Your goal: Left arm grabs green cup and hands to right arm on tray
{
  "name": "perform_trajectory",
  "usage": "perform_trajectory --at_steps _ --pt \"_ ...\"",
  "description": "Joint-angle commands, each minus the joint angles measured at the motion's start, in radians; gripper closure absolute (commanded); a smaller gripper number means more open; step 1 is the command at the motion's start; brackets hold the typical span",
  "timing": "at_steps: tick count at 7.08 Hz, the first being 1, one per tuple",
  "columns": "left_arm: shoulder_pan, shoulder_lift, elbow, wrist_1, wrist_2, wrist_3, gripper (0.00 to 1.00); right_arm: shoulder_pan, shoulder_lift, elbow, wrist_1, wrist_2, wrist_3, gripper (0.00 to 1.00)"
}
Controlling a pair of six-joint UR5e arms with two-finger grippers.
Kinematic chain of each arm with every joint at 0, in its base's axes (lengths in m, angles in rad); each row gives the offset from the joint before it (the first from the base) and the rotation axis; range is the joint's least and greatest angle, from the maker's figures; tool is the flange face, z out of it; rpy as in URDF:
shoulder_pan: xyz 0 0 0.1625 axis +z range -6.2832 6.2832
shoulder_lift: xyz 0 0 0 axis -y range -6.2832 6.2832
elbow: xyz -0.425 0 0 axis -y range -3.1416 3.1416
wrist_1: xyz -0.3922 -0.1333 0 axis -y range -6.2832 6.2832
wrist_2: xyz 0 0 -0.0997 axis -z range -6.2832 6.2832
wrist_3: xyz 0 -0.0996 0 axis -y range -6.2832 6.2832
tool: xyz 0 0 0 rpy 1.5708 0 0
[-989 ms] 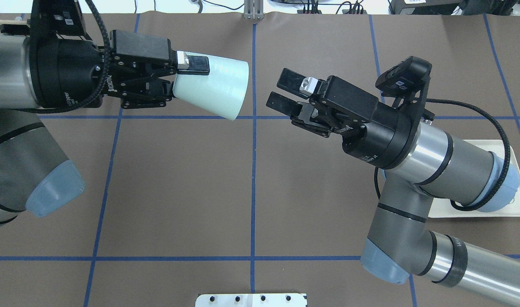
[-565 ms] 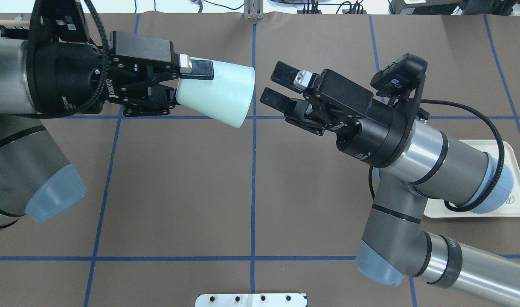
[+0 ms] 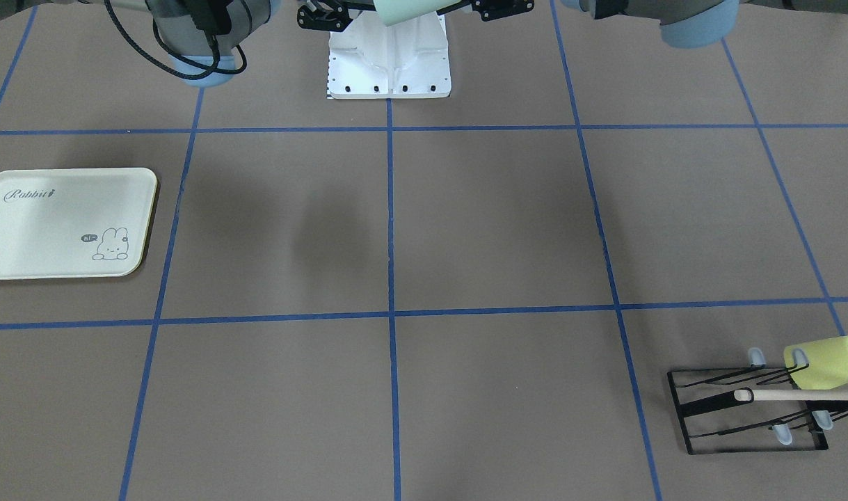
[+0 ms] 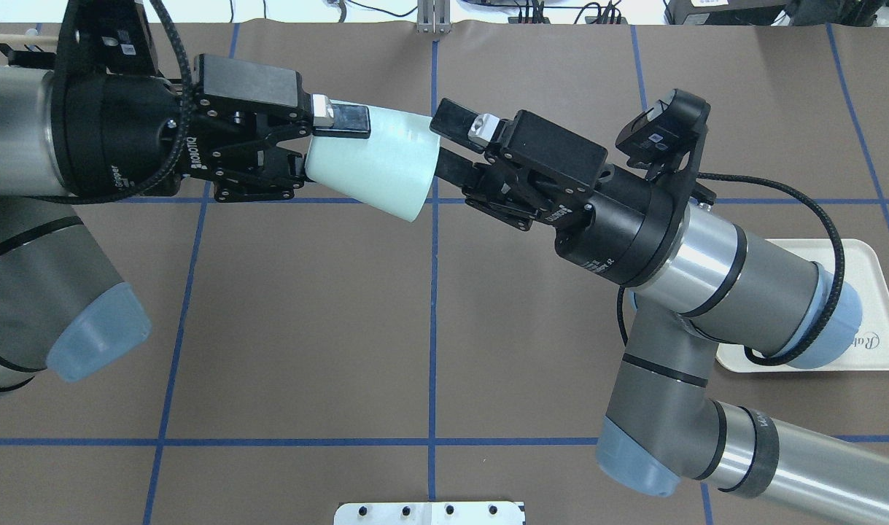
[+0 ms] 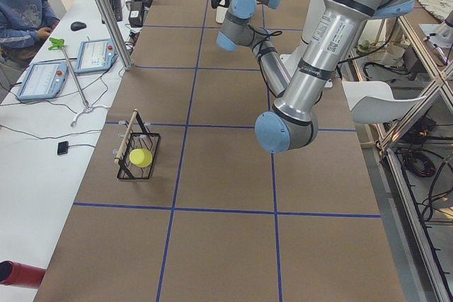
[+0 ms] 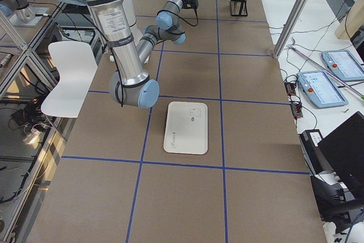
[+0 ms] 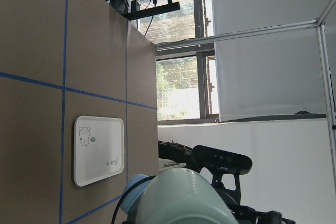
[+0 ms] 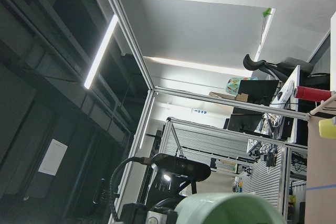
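The pale mint-green cup (image 4: 382,164) lies sideways in the air over the table's far middle, rim toward the right arm. My left gripper (image 4: 335,149) is shut on its narrow base end. My right gripper (image 4: 438,142) is open, its two fingers at the cup's rim, one on the far side and one on the near side. I cannot tell whether they touch it. The cup also shows at the top edge of the front view (image 3: 403,8) and in both wrist views (image 7: 178,198) (image 8: 231,208). The cream tray (image 4: 871,292) lies flat under the right arm and is empty (image 3: 48,223).
A black wire rack (image 3: 744,410) at the far left corner holds a yellow-green cup (image 3: 824,362) and a wooden stick (image 3: 799,395). The white base plate (image 3: 389,62) sits at the robot's edge. An operator (image 5: 21,5) sits beyond the table.
My right gripper has moved left to the cup, and its open fingers now reach the rim. My left gripper has shifted slightly right with the cup.
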State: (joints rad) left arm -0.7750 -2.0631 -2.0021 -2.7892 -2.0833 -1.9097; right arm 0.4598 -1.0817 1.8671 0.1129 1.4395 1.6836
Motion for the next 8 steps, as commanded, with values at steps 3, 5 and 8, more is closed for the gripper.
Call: perform_trajectory --at_steps 3,5,8 --pt "0.013 0.000 0.003 0.002 0.000 0.000 1.00 -0.012 0.018 0.003 -0.034 -0.004 0.001 0.39" --pt "0.013 0.000 0.003 0.002 0.000 0.000 1.00 -0.016 0.019 0.006 -0.056 -0.004 0.002 0.47" --pt "0.013 0.000 0.005 0.002 0.000 0.000 1.00 -0.023 0.019 0.011 -0.075 -0.004 0.001 0.55"
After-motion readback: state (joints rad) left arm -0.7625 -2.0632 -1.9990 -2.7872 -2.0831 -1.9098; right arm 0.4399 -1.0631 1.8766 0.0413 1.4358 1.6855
